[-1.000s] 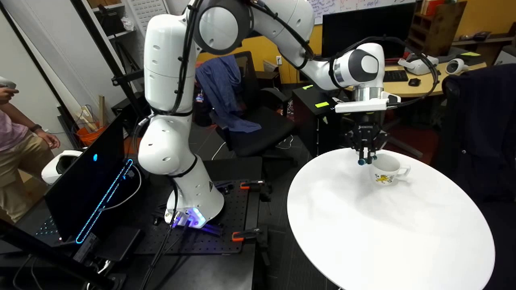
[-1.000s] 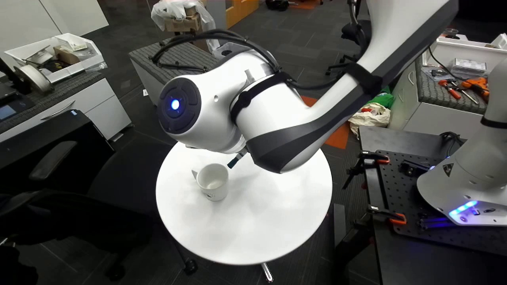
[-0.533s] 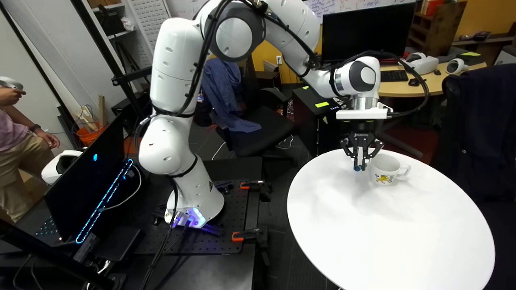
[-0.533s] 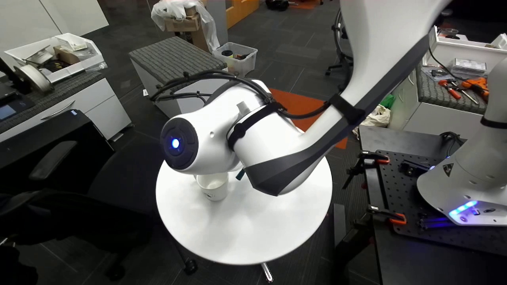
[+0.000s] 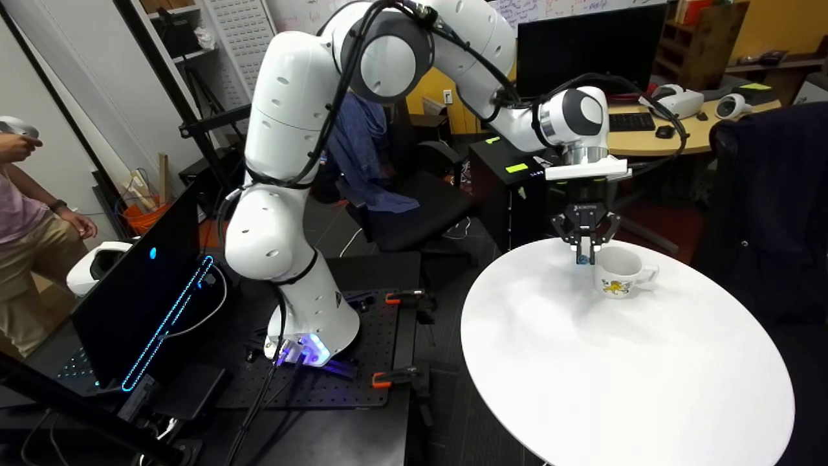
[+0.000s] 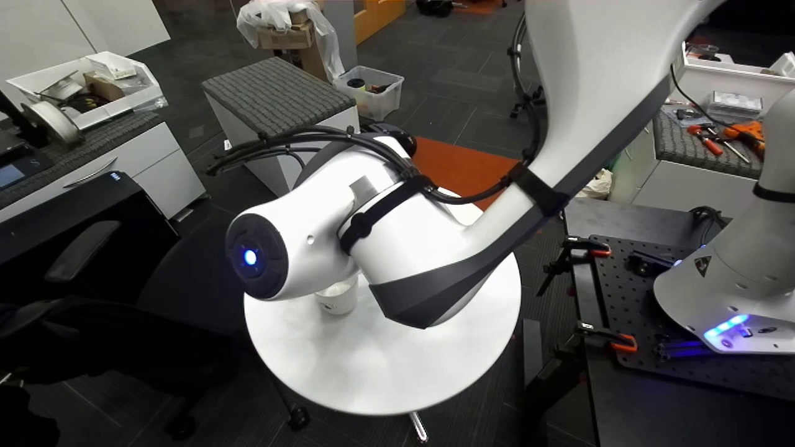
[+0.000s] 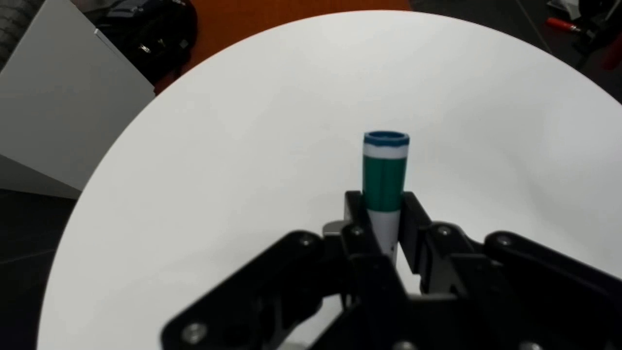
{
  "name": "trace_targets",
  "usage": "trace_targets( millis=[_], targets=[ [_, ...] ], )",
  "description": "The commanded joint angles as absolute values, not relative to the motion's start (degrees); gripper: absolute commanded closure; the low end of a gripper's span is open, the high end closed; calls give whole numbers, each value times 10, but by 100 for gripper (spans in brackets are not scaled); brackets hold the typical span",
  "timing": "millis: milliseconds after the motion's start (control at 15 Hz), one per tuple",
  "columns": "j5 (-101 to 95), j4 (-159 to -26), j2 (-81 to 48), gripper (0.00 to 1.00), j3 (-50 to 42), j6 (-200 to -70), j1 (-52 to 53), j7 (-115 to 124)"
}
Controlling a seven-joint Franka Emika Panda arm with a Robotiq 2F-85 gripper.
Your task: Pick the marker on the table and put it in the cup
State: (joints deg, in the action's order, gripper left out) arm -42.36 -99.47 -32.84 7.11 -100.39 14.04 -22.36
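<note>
A white robot arm reaches over a round white table, its black Robotiq gripper pointing down near the table's far edge in an exterior view. The wrist view shows the two gripper fingers clamped on a marker, one pressed to each side. The marker has a blue end, then a white band, a green band and more white; the blue end sticks out past the fingers. It is held above the tabletop, just beside a cream-white mug, though from these angles I cannot tell whether the two touch. The mug stands upright on the table, with a yellow animal figure printed on its side and its handle turned away from the gripper. In an exterior view the arm's rounded wrist hides the gripper and covers part of the mug. In the background, a black office chair has a blue garment draped over it, and a tan desk carries a monitor, a keyboard and a mouse. At left in an exterior view, a person holds a white controller.
</note>
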Motion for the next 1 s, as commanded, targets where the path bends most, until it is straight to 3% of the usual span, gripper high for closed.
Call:
trace_targets(
  millis=[0, 933],
  targets=[
    [-452, -945, -346, 95, 72, -963, 144, -246],
    [-541, -860, -444, 95, 74, -986, 138, -275]
  ],
)
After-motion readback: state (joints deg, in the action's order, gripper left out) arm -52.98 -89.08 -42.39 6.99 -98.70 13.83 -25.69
